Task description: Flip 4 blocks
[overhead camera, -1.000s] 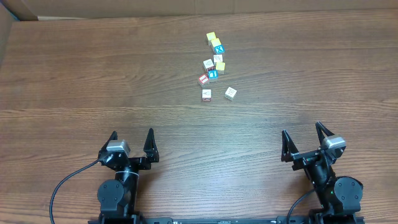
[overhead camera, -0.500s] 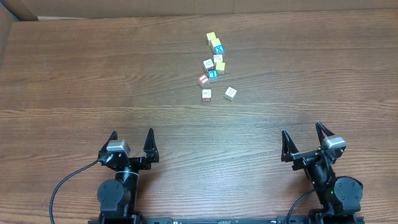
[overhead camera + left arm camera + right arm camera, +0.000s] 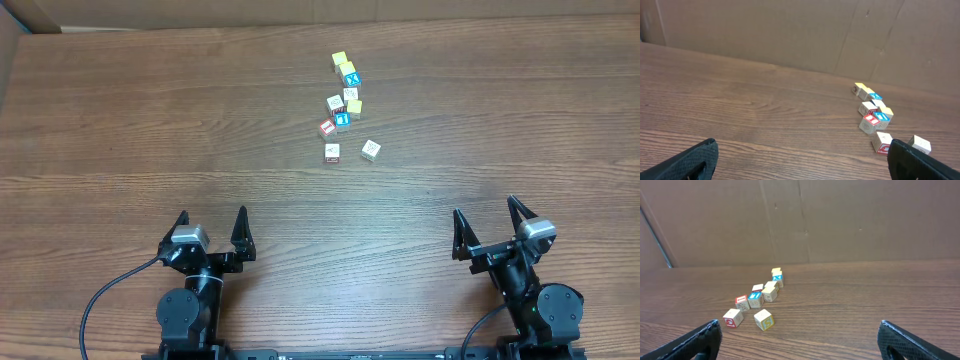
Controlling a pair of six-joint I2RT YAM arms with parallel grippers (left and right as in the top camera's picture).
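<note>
Parked at the counter point(image 3: 150, 120) edge with left gripper point(image 3: 212, 225) and right gripper point(image 3: 485, 215) spread wide, empty. Probably staged for reaching the distant blocks point(image 3: 332, 152).

Both arms sit folded low at the near edge of the table point(image 3: 100, 150). The left gripper point(image 3: 212, 220) points away from that edge, jaws spread wide, holding nothing. The right gripper point(image 3: 485, 212) does likewise, turned slightly toward the table's middle.
</note>
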